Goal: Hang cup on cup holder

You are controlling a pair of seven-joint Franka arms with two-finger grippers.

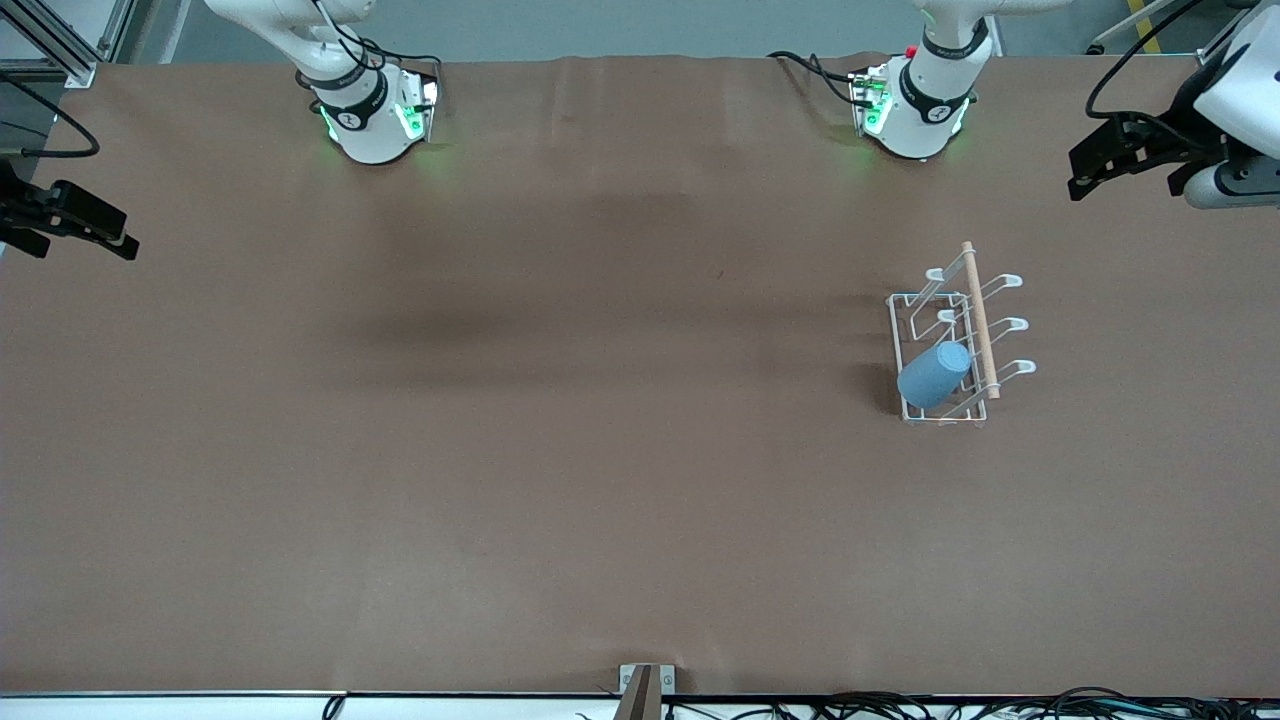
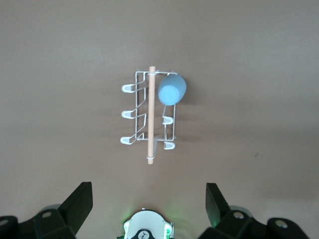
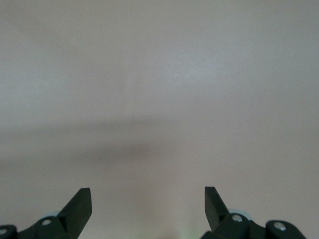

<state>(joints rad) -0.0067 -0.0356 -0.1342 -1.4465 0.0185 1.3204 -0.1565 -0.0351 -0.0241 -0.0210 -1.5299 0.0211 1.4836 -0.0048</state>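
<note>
The light-blue cup (image 1: pixel 934 374) sits tilted over a prong of the white wire cup holder (image 1: pixel 977 300), at the rack's end nearer the front camera. In the left wrist view the cup (image 2: pixel 172 89) hangs beside the wooden rod of the cup holder (image 2: pixel 151 119). My left gripper (image 1: pixel 1085 170) hovers open and empty over the table's edge at the left arm's end, apart from the rack; its open jaws (image 2: pixel 149 199) hold nothing. At the right arm's end of the table, my right gripper (image 1: pixel 115 235) is also open and empty, with only bare tabletop between its jaws (image 3: pixel 148 199).
Brown cloth covers the table (image 1: pixel 560 450). The two arm bases (image 1: pixel 370 115) (image 1: pixel 915 110) stand along the edge farthest from the front camera. A small metal bracket (image 1: pixel 646 685) and cables lie at the edge nearest the front camera.
</note>
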